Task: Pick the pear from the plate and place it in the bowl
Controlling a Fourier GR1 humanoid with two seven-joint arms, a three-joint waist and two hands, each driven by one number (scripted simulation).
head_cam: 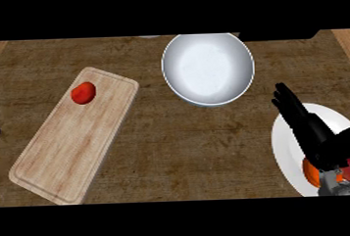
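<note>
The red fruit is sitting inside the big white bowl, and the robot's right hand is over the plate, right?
Not quite. The head view shows the red fruit lying on the wooden cutting board, left of the bowl, which holds nothing. The right hand is indeed over the plate.

I am at a kitchen table (207, 138) with a dark wood-grain top. On it lie a pale wooden cutting board (73, 138) carrying a small red fruit (84, 92), a white bowl (208, 69) and a white plate (291, 135) under my right robot hand (309, 130): tableware and food for preparing a meal.
</note>
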